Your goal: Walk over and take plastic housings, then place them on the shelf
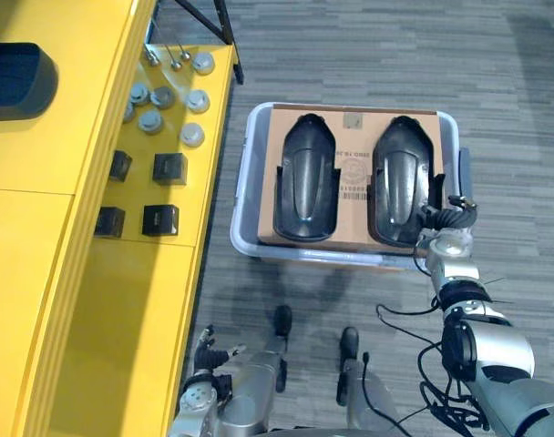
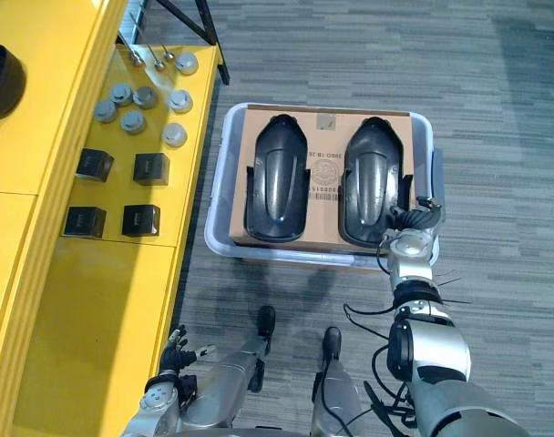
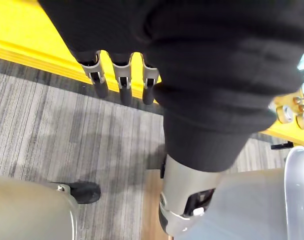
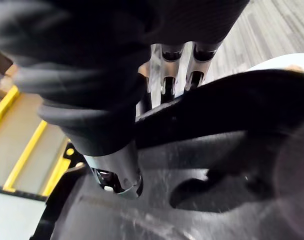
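Housings: two black plastic shells lie side by side on a cardboard sheet (image 1: 354,137) in a pale bin (image 1: 243,182) on the floor (image 1: 395,55): left housing (image 1: 304,177) and right housing (image 1: 400,177).
Right hand (image 1: 446,218): closing on the right housing's right rim, fingers (image 4: 167,75) on one side, thumb on the other.
Left hand (image 1: 209,355): low beside the yellow shelf (image 1: 122,300), fingers relaxed and apart, holding nothing.
Shelf: carries small black boxes (image 1: 169,168) and silver caps (image 1: 195,100).
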Controlling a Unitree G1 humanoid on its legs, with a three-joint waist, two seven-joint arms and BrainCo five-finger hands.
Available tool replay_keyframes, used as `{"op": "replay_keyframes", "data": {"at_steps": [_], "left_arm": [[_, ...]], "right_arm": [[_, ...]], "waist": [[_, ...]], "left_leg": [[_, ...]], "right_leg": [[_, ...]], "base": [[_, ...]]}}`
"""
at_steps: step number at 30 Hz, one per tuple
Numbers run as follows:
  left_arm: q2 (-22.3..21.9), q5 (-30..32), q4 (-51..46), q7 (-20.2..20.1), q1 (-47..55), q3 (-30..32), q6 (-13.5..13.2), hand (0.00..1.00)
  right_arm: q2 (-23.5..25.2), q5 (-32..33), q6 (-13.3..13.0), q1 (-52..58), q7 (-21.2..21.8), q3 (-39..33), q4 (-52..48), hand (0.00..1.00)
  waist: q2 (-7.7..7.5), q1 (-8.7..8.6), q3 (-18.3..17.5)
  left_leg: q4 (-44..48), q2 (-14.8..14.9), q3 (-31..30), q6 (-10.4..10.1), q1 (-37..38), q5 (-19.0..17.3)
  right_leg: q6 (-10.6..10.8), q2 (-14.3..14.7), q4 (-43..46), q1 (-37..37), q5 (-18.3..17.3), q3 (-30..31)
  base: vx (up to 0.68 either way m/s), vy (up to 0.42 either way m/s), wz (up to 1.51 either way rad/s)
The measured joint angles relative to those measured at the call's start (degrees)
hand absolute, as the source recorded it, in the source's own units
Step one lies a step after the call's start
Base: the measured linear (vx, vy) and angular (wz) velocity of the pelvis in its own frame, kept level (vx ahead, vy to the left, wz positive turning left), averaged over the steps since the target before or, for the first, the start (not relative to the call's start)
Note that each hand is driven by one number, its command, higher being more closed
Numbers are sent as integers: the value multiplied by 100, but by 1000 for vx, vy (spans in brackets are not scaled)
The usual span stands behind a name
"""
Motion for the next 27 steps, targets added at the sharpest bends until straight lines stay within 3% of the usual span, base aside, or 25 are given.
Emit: {"op": "replay_keyframes", "data": {"at_steps": [12, 18, 22, 27], "left_arm": [[-1, -95, 36, -2, 1, -30, -2, 0], [-2, -137, -234, -12, 52, -27, 4, 0], [-2, -135, -872, -28, 202, 14, 6, 0], [-13, -119, -2247, -26, 561, 30, 3, 0]], "right_arm": [[16, 283, -15, 21, 119, 60, -6, 100], [45, 303, -15, 918, 4, 228, -1782, 100], [271, 175, -73, 1584, 1, 289, -2924, 100], [547, -228, -90, 2300, 4, 289, -3757, 100]], "waist": [[-13, -6, 9], [-38, -29, -21], [-122, -188, -81], [-188, -207, -590]], "left_leg": [[-466, 30, 87, -39, 474, 120], [-582, 30, 51, -41, 687, 184], [-582, 25, -19, -41, 766, 187], [-592, 69, -91, -55, 800, 174]], "right_leg": [[-35, 22, -63, 222, -13, 117], [-30, 21, -83, 410, -16, 98], [-10, 16, -95, 522, -30, 22], [13, 16, -136, 602, -73, -51]], "base": [[23, -18, -5], [21, -34, 3], [1, -40, 8], [-2, -44, 8]]}}
